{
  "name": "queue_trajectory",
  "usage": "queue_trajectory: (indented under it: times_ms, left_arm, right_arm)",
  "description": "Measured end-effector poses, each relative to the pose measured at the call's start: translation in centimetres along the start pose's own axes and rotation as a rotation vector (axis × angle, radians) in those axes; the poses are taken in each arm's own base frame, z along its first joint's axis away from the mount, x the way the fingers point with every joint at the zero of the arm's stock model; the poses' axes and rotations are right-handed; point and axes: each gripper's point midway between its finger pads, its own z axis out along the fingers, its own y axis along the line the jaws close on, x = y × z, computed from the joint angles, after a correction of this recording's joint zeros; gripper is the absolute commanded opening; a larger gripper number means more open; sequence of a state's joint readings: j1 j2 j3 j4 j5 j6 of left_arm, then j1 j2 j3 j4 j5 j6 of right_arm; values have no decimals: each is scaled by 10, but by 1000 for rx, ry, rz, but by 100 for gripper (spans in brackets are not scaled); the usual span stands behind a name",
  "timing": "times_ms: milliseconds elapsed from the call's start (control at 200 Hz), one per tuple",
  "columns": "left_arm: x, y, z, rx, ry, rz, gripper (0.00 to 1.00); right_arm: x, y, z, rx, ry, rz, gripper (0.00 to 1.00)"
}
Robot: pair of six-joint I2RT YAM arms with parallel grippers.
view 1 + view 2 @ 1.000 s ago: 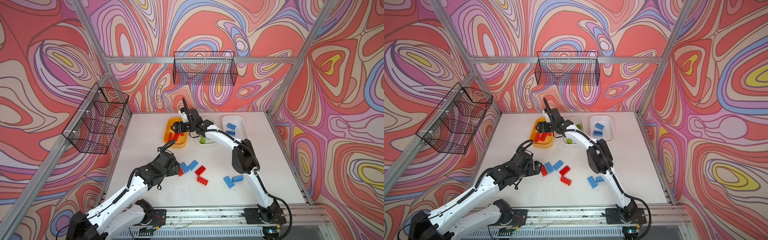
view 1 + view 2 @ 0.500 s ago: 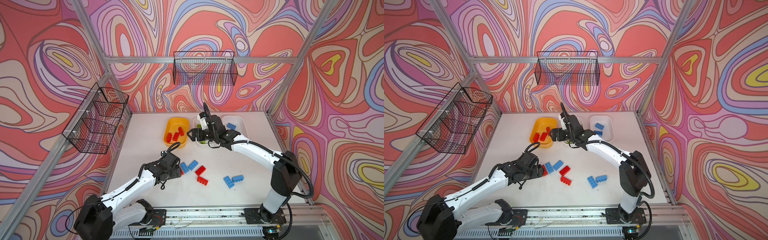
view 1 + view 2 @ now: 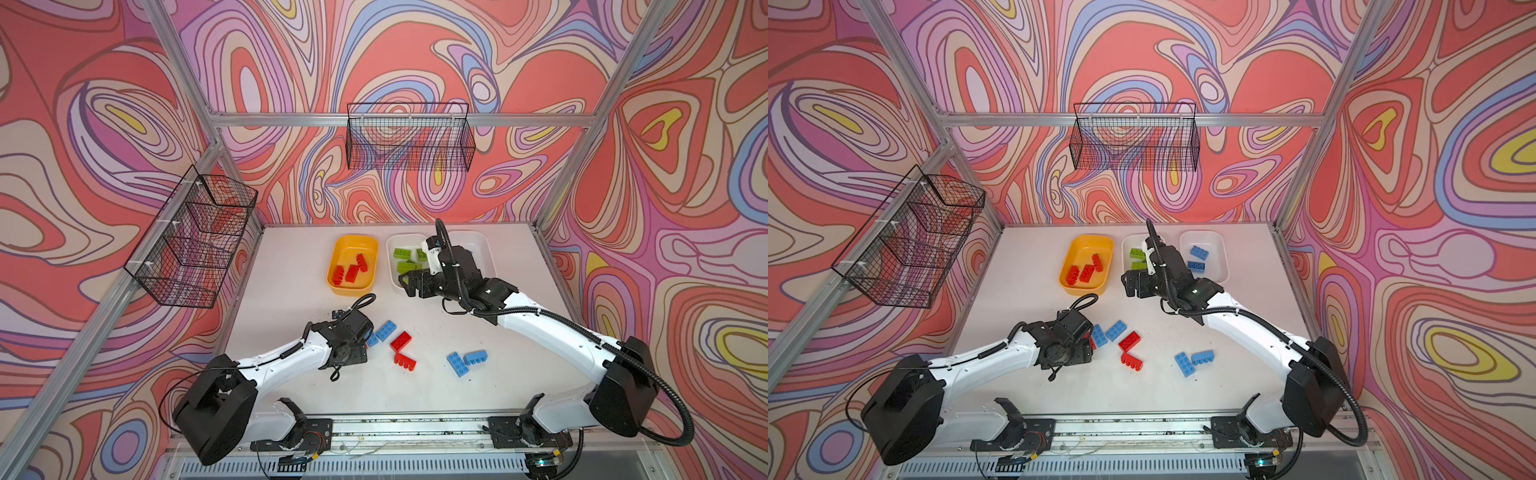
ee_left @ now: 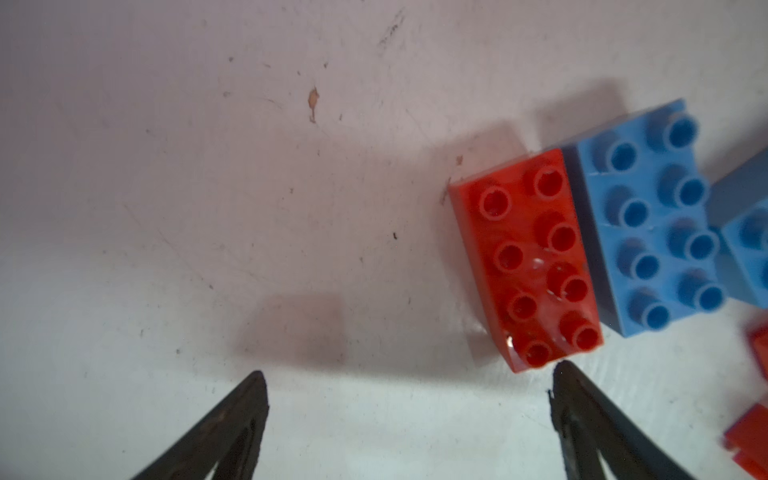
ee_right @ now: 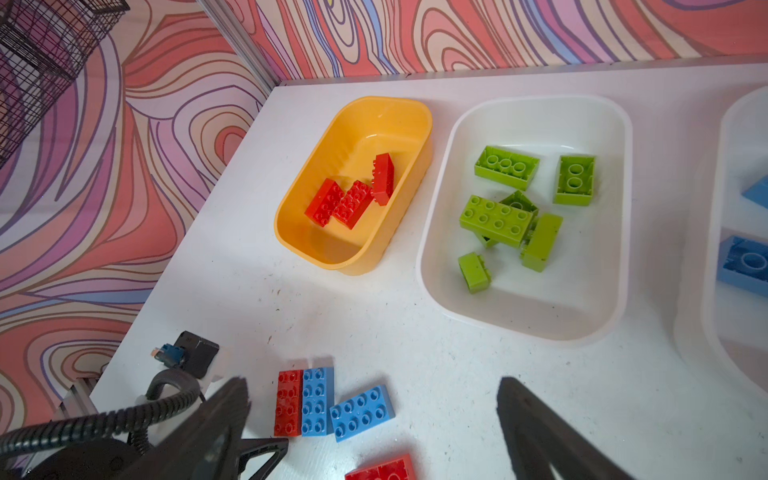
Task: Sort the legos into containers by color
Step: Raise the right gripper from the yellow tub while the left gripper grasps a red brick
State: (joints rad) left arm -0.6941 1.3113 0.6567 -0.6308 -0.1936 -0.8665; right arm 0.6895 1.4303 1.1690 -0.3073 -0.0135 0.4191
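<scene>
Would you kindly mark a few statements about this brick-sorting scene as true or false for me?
1. The yellow tub holds only red bricks. True.
2. The left gripper is shut on a red brick. False: its jaws stand apart over the table, and the loose red brick lies beside one fingertip, not between them.
3. Some green pieces lie loose on the table. False: the green bricks in view all sit in the middle white tub.
4. The loose red brick lies flush against a blue brick. True.
5. The right gripper is open and empty. True.
</scene>
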Motion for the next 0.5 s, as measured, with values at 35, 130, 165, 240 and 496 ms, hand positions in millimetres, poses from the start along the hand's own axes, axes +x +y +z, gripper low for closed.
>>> queue_trajectory:
  times_ms: [35,130,165,240,496]
  left_arm:
    - [0,0,0,-2,0,-1,92]
    - [-1,0,1,-6,-2,-1,93]
    - [-2,-1,1,-7,-4,-1,92]
    - [-5,-4,1,-7,-5,-1,92]
    - [-11,-14,6,-6,-1,1,92]
  right_arm:
    - [2,-2,-1,6,2,0,98]
    - [7,-7,-2,25,7,0,98]
    - [8,-9,-3,33,9,0,98]
    - [10,-12,-4,47,10,0,98]
    - [13,-19,-11,80,9,-1,98]
